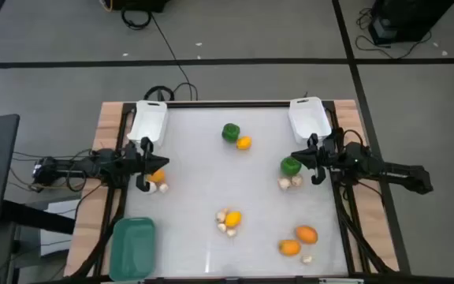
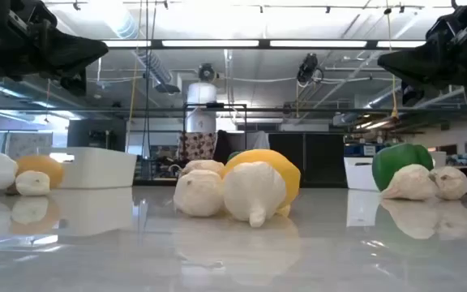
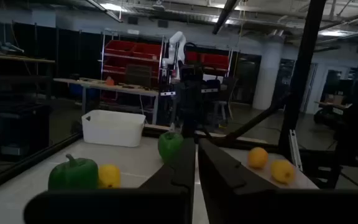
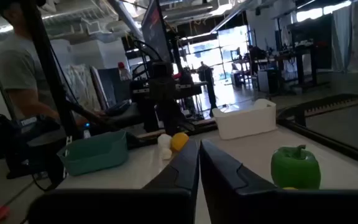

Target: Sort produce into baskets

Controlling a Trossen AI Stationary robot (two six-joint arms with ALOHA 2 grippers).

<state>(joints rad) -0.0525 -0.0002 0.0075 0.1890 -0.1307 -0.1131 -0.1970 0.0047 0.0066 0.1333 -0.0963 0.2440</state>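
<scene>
My left gripper hovers shut and empty at the table's left side, just beside an orange fruit with whitish pieces. My right gripper hovers shut and empty at the right side, next to a green pepper with whitish pieces. Another green pepper and a yellow fruit lie at the far middle. A yellow fruit with whitish pieces lies near the middle. Two orange fruits lie at the near right. All of it rests on the tabletop.
Two white bins stand at the far left and far right corners. A teal bin stands at the near left corner. In the low view both arms hang well above the tabletop. A person stands beyond the table.
</scene>
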